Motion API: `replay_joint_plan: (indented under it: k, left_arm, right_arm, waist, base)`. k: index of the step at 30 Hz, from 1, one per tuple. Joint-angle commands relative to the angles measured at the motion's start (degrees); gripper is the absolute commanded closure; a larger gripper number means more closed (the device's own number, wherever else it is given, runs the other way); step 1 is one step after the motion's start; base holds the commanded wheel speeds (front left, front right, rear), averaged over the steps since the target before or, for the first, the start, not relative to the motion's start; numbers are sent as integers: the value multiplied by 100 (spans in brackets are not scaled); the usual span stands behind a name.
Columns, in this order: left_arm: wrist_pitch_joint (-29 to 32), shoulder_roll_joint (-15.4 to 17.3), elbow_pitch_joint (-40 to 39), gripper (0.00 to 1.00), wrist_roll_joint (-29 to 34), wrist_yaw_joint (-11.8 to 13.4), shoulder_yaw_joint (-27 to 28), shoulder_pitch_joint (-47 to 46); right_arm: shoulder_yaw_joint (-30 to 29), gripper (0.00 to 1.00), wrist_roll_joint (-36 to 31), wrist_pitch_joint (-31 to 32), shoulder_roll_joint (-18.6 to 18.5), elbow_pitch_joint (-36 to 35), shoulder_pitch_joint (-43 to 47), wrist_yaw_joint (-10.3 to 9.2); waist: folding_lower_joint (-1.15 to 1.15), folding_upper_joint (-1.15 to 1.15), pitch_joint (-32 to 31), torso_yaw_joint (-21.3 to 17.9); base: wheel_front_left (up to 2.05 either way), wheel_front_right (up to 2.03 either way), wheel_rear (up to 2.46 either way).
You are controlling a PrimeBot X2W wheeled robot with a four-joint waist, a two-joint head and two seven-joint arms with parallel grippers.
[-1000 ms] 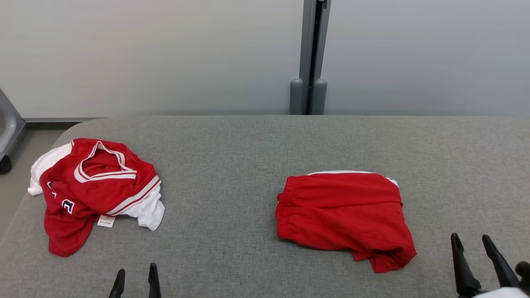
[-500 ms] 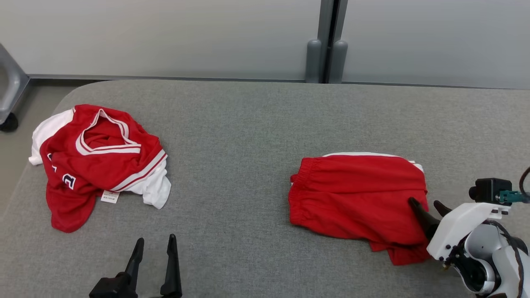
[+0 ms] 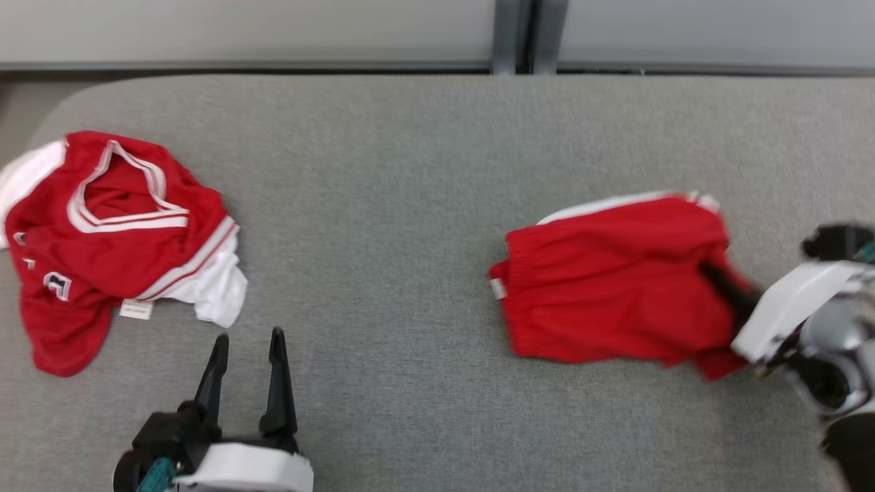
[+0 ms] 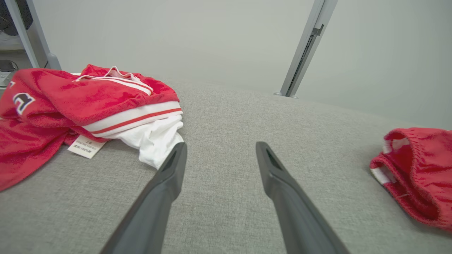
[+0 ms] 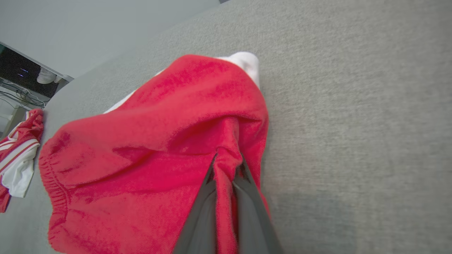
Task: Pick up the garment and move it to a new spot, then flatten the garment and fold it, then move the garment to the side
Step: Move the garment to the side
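Right gripper is pinching a fold of the red shorts at the right of the frame, jaws narrow on the cloth. Left gripper is hovering lower left, jaws wide, near the crumpled jersey lying on the grey surface.

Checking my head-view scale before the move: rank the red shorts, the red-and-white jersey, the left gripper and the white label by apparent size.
1. red-and-white jersey and red shorts: about alike, jersey cut by the frame edge, so unranked.
2. left gripper, enlarged by nearness.
3. white label.
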Motion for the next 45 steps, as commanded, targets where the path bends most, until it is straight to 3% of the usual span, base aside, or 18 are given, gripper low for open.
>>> replay_joint_plan:
  k: [1, 6, 12, 16, 22, 23, 24, 25, 26, 33, 37, 41, 45]
  left_arm:
    - [-11, 21, -61, 0, 55, -9, 8, -197]
    - [-12, 24, -168, 0, 241, -100, -131, -633]
    - [-12, 24, -327, 0, 391, -100, -246, -763]
    - [-11, 23, -482, 0, 446, -61, -270, -660]
    - [-5, 35, -563, 0, 529, -43, -183, -591]
    - [-5, 35, -573, 0, 542, -42, -172, -597]
    - [-5, 34, -584, 0, 549, -37, -156, -603]
    - [-6, 34, -600, 0, 544, -28, -142, -607]
    - [-6, 32, -607, 0, 540, -22, -131, -610]
    - [-9, 26, -563, 0, 291, 37, -28, -547]
    - [-11, 29, -477, 0, 104, 108, 130, -330]
    - [-11, 23, -397, 0, -27, 110, 244, -98]
    - [-11, 23, -296, 0, -96, 58, 418, 218]
  right_arm:
    - [-80, 100, 29, 52, -274, -48, -237, 3]
    - [-110, 100, -183, 288, -1315, 81, -888, 2]
    - [-150, 100, -865, 107, -2583, 680, -1454, 2]
    - [-28, 100, -1232, 2, -3145, 977, -1794, 1]
    - [285, 100, -1567, -90, -3553, 1299, -2136, 1]
    - [324, 100, -1648, -138, -3574, 1386, -2182, 0]
    - [348, 91, -1715, -235, -3555, 1440, -2224, 1]
    - [356, 5, -1822, -390, -3552, 1498, -2279, 1]
    - [311, 0, -1909, -576, -3535, 1583, -2351, 0]
    - [322, 0, -2443, -1677, -3306, 1565, -2332, 0]
    - [-133, 0, -2501, -2629, -2725, 1022, -1668, 1]
    - [-616, 0, -2628, -3068, -2240, 409, -831, -1]
    - [-1096, 0, -3089, -3450, -1299, -599, 497, 1]
  waist:
    - [0, 0, 475, -330]
    - [0, 0, 1143, -530]
    - [0, 0, 1554, -451]
    - [0, 0, 1739, -371]
    - [0, 0, 1803, -348]
    - [0, 0, 1796, -350]
    - [0, 0, 1781, -360]
    - [0, 0, 1767, -376]
    - [0, 0, 1749, -398]
    - [0, 0, 1239, -583]
    - [0, 0, 632, -665]
    - [0, 0, 153, -679]
    - [0, 0, -356, -643]
  base:
    - [0, 0, 0]
    - [0, 0, 0]
    - [0, 0, 0]
    - [0, 0, 0]
    - [0, 0, 0]
    - [0, 0, 0]
    - [0, 0, 0]
    - [0, 0, 0]
    - [0, 0, 0]
    - [0, 0, 0]
    - [0, 0, 0]
    - [0, 0, 0]
    - [0, 0, 0]
